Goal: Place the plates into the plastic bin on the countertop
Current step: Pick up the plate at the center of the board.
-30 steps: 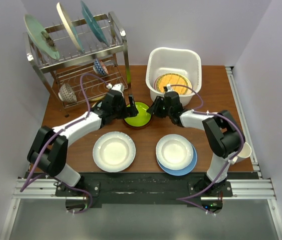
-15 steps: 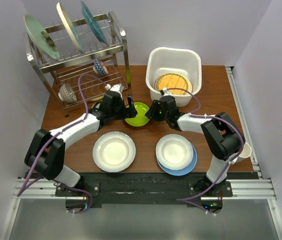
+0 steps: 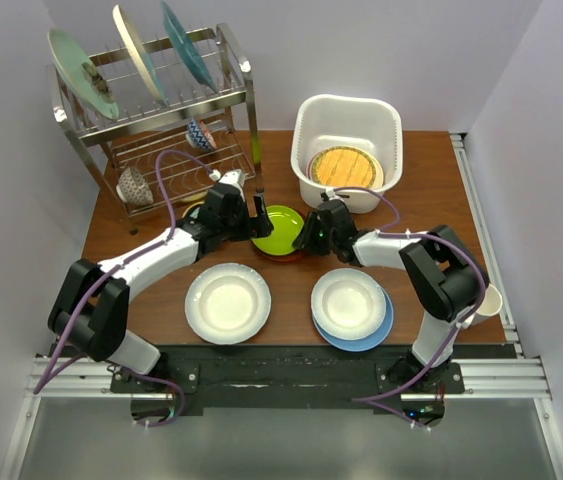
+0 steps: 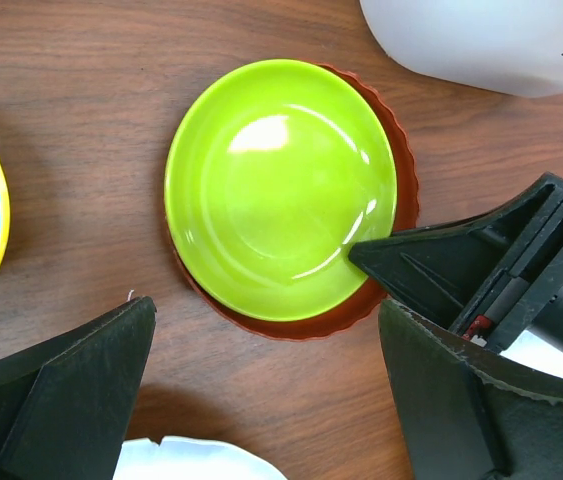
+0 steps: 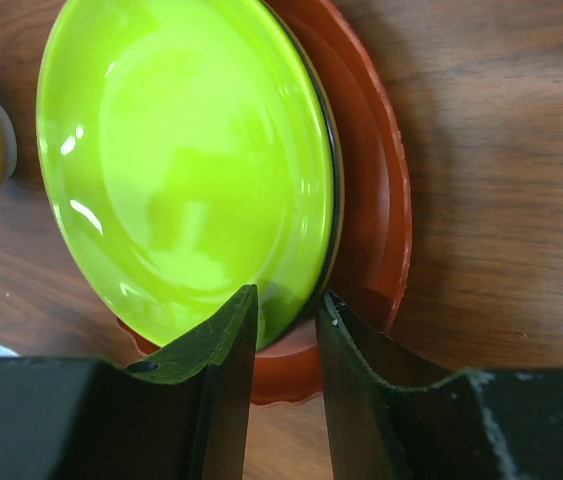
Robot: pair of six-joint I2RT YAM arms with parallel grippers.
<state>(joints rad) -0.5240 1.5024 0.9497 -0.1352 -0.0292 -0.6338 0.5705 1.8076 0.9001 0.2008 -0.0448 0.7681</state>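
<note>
The lime green plate [image 3: 279, 228] [image 4: 281, 185] [image 5: 181, 160] lies on a brown plate [image 3: 288, 253] [image 4: 404, 190] [image 5: 376, 200] at the table's middle. My right gripper [image 3: 307, 238] [image 5: 286, 300] is at its right rim with the jaws a narrow gap apart. One finger is over the green plate and the other beside its rim, above the brown plate. My left gripper [image 3: 257, 216] [image 4: 266, 335] hovers wide open at the plate's left side. The plastic bin [image 3: 306, 120] behind holds a yellow woven-look plate [image 3: 346, 165].
A white plate [image 3: 227, 303] lies front left. Another white plate [image 3: 348, 302] sits on a blue plate [image 3: 377, 334] front right. The wire dish rack [image 3: 231, 95] at the back left holds three upright plates and small bowls. A cream cup [image 3: 488, 300] stands at the right edge.
My right gripper has moved from the bin's front down and toward the table's front edge onto the green plate's rim, with its gap unchanged. The left gripper shifted slightly and stays wide open.
</note>
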